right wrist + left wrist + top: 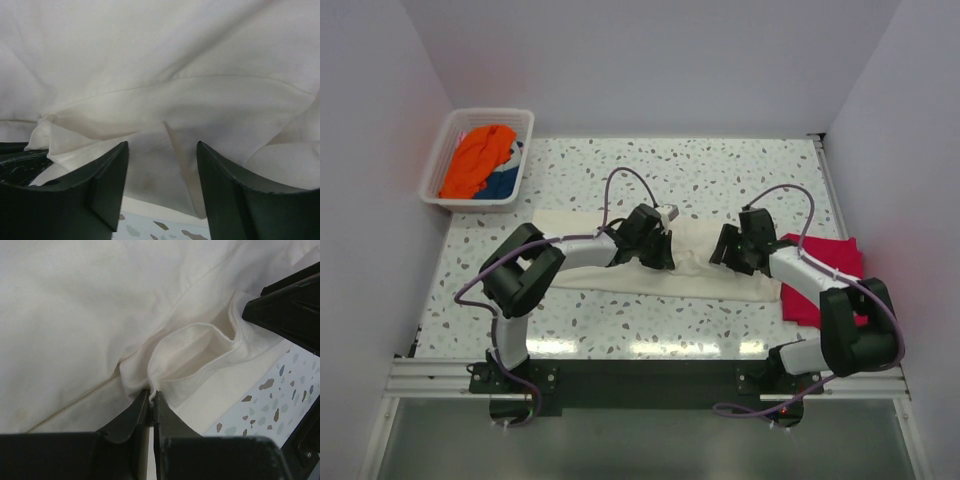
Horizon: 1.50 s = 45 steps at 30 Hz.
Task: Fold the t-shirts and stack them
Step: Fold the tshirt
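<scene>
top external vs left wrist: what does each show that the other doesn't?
Only top external: the basket holding the orange t-shirt and blue t-shirt, and the red t-shirt on the right side. Only left wrist: the close-up of the left gripper, pinched shut on a raised fold of hem. Both: the cream t-shirt spread on the speckled table.
</scene>
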Motion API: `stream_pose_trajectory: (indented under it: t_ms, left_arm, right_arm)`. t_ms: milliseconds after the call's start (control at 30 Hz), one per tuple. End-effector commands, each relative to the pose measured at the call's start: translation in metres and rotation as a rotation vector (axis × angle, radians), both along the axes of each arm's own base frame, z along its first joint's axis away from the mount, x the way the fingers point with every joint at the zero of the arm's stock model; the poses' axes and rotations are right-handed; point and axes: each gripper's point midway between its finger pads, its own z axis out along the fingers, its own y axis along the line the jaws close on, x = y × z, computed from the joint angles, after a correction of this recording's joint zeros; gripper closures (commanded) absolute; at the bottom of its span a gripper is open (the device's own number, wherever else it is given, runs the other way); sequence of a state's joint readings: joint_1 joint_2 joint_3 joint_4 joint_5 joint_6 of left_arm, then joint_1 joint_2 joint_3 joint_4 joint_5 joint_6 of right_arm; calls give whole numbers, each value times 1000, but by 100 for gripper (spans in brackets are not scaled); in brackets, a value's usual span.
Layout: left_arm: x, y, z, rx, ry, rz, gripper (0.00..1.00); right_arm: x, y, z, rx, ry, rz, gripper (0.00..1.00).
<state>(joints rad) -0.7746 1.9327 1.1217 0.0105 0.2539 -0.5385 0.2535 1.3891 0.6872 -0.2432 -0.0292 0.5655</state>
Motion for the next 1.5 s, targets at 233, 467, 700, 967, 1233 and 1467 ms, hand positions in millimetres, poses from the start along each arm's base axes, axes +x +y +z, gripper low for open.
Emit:
stream_pose_trajectory:
  t_ms: [233,467,700,967,1233,1467]
  left_arm:
    - [7,-10,12,-22,-34,-9,100]
    - [10,-11,14,-24,-39,-5,100]
    - [10,-10,12,-19,-38,-2,100]
    - [10,-9,9,-11,-33,-2,100]
    - [9,-9,5,-3,-26,-2,100]
    - [10,-8,3,2,-25,-1,100]
  right_arm:
    - [14,13,35,92,-129,15,67]
    - [1,16,53,126,-156,36,87]
    - [-19,14,51,135,-152,56,99]
    - [-6,-25,50,-69,-175,-36,58]
    - [10,2,23,26,-94,46,40]
    - [13,14,17,83,-86,78,46]
